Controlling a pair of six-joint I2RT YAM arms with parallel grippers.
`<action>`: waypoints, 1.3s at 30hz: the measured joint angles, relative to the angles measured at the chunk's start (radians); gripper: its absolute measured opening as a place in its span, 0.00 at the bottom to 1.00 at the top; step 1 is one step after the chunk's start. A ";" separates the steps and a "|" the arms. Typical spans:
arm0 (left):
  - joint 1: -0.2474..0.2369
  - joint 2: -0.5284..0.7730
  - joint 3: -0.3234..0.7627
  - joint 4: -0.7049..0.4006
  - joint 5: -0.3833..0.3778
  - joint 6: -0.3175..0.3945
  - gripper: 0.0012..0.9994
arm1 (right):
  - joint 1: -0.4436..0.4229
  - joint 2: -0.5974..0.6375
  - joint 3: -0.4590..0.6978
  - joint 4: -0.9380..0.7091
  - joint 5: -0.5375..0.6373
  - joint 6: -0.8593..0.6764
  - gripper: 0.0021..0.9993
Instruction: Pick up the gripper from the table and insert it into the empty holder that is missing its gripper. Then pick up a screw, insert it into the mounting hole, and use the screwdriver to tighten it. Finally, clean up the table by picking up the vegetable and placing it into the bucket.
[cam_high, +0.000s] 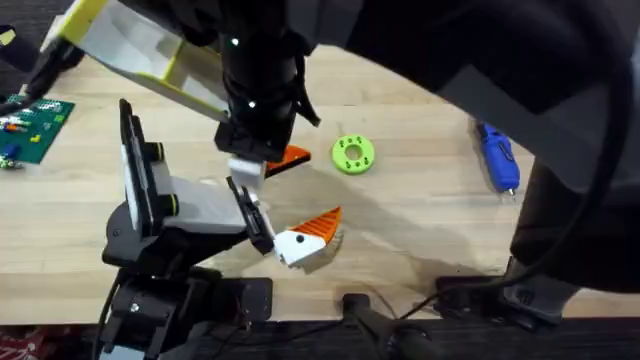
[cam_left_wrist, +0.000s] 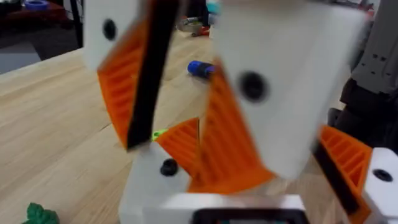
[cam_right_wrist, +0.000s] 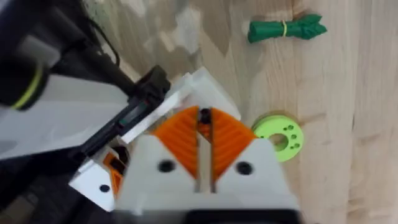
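- The gripper (cam_high: 312, 232) is above the desk (cam_high: 420, 230) at the tip of my left arm, at 7 o'clock from the green disc (cam_high: 352, 154). I judge it is already seated.
- The screwdriver (cam_high: 497, 157) lies at 3 o'clock from the disc, so tightening is left.
- The vegetable (cam_right_wrist: 286, 29) is on the desk, so cleanup is left.
- The right pincer (cam_right_wrist: 200, 121) is partly open and opening. The left pincer (cam_high: 265, 232) is wide open.
- I count one screwdriver, one vegetable and one disc.

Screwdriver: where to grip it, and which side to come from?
Probably mid-barrel, coming straight down from above. The screwdriver lies flat on the table, its long axis running roughly away from the arm bases, with bare wood on both long sides. Closing fingers across its narrow width should seat on the pen-shaped body. It lies on the right arm's side.
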 joint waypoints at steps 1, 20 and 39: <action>0.000 0.000 0.000 0.000 0.000 0.000 0.99 | -0.003 0.000 0.000 -0.004 0.007 -0.003 0.62; 0.002 0.000 0.000 0.000 0.000 0.002 0.99 | -0.025 -0.005 0.000 -0.006 0.026 -0.010 0.99; 0.002 -0.001 0.000 0.001 0.000 0.008 0.99 | -0.118 -0.180 -0.014 0.053 0.017 0.040 0.99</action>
